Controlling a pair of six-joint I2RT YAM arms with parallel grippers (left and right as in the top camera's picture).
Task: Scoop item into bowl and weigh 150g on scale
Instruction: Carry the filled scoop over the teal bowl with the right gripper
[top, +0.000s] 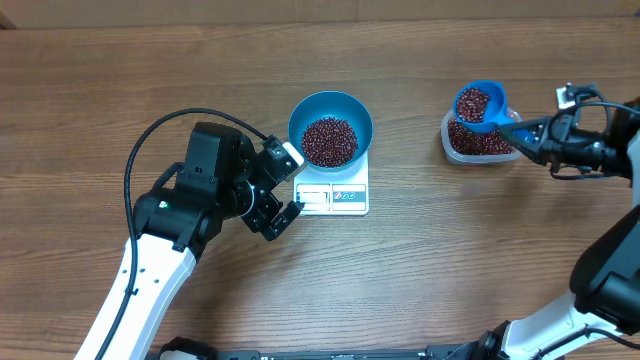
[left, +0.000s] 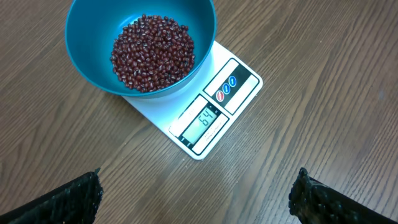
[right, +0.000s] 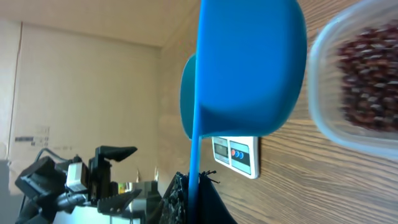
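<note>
Sitting beyond left jaws: bowl (left: 87, 37)

Wood-grain table with two things resting directly on it.
I see the brown table (top: 100, 80) carrying a white scale (top: 335, 197) near its middle, display strip facing the near edge. A clear plastic tub (top: 447, 135) stands well apart to the right, slightly farther back. Both sit flat on the wood.
</note>
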